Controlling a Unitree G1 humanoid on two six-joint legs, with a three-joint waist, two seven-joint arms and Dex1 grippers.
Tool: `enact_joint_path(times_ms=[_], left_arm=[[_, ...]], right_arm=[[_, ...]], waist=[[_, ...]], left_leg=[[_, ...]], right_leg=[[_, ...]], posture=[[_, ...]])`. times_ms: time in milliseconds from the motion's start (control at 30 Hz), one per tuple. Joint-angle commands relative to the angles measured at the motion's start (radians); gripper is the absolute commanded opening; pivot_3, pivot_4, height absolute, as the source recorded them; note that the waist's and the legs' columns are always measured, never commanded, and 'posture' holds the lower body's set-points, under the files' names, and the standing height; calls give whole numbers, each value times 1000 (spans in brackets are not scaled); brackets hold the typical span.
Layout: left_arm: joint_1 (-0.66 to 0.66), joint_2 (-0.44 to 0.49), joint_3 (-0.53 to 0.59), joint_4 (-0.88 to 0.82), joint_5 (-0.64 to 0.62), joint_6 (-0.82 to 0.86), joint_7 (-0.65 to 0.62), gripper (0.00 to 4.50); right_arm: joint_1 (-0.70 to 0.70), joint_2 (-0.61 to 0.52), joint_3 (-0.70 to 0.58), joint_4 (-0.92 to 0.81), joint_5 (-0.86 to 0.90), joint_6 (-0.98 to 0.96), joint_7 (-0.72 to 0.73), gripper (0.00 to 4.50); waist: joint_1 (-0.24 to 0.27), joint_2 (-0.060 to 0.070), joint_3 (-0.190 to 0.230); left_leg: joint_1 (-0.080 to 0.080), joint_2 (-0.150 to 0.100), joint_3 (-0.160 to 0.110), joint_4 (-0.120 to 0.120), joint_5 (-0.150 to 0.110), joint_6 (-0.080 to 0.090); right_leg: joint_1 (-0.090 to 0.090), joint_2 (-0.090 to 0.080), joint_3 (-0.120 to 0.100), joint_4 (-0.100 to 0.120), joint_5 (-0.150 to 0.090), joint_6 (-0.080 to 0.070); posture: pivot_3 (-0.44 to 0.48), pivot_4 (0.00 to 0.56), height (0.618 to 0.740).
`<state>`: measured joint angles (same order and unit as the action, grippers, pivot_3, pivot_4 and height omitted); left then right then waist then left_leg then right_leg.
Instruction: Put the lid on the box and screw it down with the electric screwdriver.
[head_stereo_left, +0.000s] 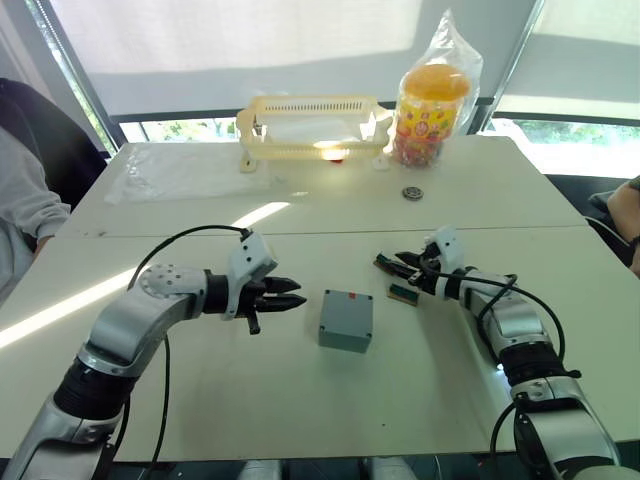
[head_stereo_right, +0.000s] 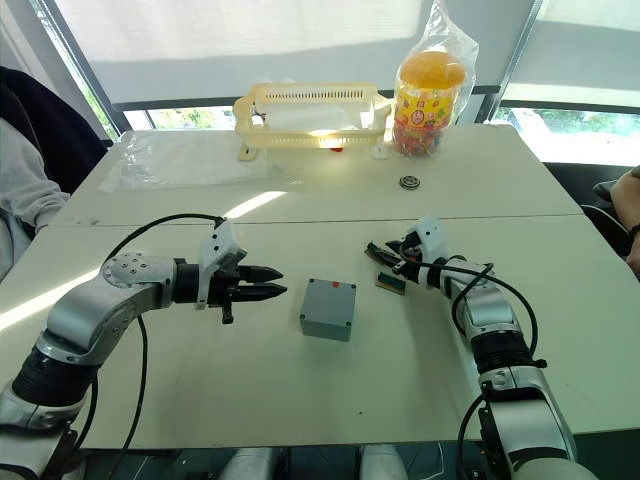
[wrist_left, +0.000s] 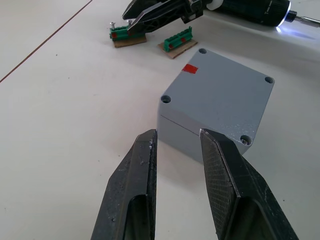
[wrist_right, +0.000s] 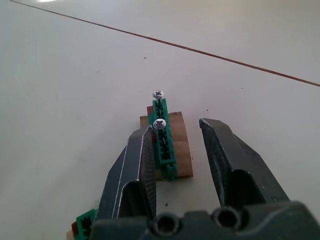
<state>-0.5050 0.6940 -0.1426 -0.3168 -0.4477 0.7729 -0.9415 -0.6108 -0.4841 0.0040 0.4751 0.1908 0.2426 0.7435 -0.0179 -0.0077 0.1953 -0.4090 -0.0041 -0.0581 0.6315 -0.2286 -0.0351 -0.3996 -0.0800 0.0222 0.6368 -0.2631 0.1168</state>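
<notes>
I see the small square grey-blue plastic box (head_stereo_left: 346, 320), with its thin flat grey-blue lid (wrist_left: 218, 89) on top, in the middle of the white table (head_stereo_left: 300, 400). My left gripper (head_stereo_left: 285, 293) sits just left of it; my right gripper (head_stereo_left: 398, 264) is behind and to its right, over two green screw-holder strips (wrist_right: 164, 140). A cream plastic rack (head_stereo_left: 315, 125) and bagged orange jar (head_stereo_left: 430, 100) stand at the far edge.

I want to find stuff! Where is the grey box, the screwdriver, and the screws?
box (wrist_left: 220, 95), left wrist view, its flat top face.
screwdriver (wrist_left: 250, 9), left wrist view, its black body.
screws (wrist_right: 159, 123), right wrist view, the nearer screw's head.
</notes>
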Motion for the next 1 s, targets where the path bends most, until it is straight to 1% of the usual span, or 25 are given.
enact_joint_path(times_ms=[33,100,167,233,267,667,1000], left_arm=[[-2,-1,1,-11,2,-23,-3,1326],[-1,-1,-2,-10,5,-24,-4,1326],[2,-1,-6,-10,7,-24,-5,1326],[5,0,-9,-11,8,-25,-6,1326],[6,1,-9,-12,8,-24,-6,1326],[14,3,-12,-12,6,-23,-13,1326],[14,-1,-18,-7,5,-33,-14,1326]], right_arm=[[-18,7,-30,-47,21,-1,0,1571],[-16,8,-29,-49,20,-1,-1,1571],[-12,12,-27,-53,19,-2,-2,1028],[-7,15,-25,-56,17,-5,-1,269],[-5,16,-24,-58,17,-4,-1,43],[20,10,-28,-124,30,23,11,43],[30,-8,-52,-216,50,63,12,43]], waist=[[0,0,0],[0,0,0],[0,0,0],[0,0,0],[0,0,0],[0,0,0],[0,0,0]], left_leg=[[0,0,0,0,0,0],[0,0,0,0,0,0],[0,0,0,0,0,0],[0,0,0,0,0,0],[0,0,0,0,0,0],[0,0,0,0,0,0],[0,0,0,0,0,0]], right_leg=[[0,0,0,0,0,0],[0,0,0,0,0,0],[0,0,0,0,0,0],[0,0,0,0,0,0],[0,0,0,0,0,0],[0,0,0,0,0,0],[0,0,0,0,0,0]], posture=[[0,150,740],[0,150,740],[0,150,740],[0,150,740],[0,150,740],[0,150,740],[0,150,740]])
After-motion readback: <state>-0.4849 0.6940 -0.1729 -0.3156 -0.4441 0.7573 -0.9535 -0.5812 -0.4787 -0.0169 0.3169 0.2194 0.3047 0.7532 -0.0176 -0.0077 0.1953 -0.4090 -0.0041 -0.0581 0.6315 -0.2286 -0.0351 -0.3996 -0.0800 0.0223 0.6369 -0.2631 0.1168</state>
